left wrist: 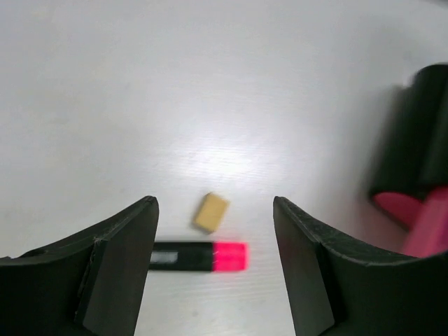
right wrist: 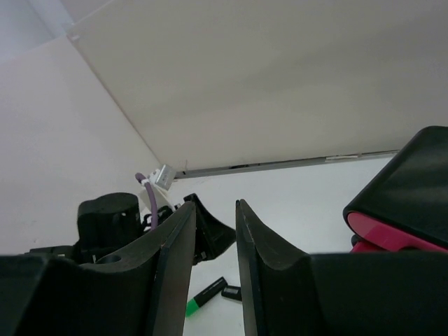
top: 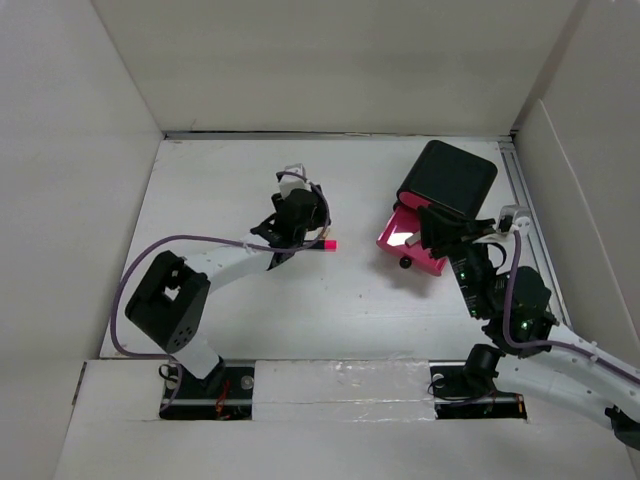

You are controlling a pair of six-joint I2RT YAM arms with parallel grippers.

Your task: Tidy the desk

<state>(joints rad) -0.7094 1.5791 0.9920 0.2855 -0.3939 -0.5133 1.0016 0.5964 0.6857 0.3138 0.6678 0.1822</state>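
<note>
On the white desk (top: 215, 195) lies a black highlighter with a pink cap (left wrist: 199, 256), flat below my left gripper (left wrist: 215, 204). A small tan eraser (left wrist: 211, 212) rests just beyond it. The left gripper (top: 290, 238) hovers over both, open and holding nothing; both show only partly from above. My right gripper (top: 432, 232) sits by the box's pulled-out pink drawer (top: 408, 240). In its own view the right gripper (right wrist: 214, 204) is open by a narrow gap, with nothing between the fingers.
A black box with pink drawers (top: 448, 178) stands at the back right. A green-capped highlighter (right wrist: 205, 296) and a small black item (right wrist: 232, 292) lie on the desk near the left arm. White walls enclose the desk on three sides.
</note>
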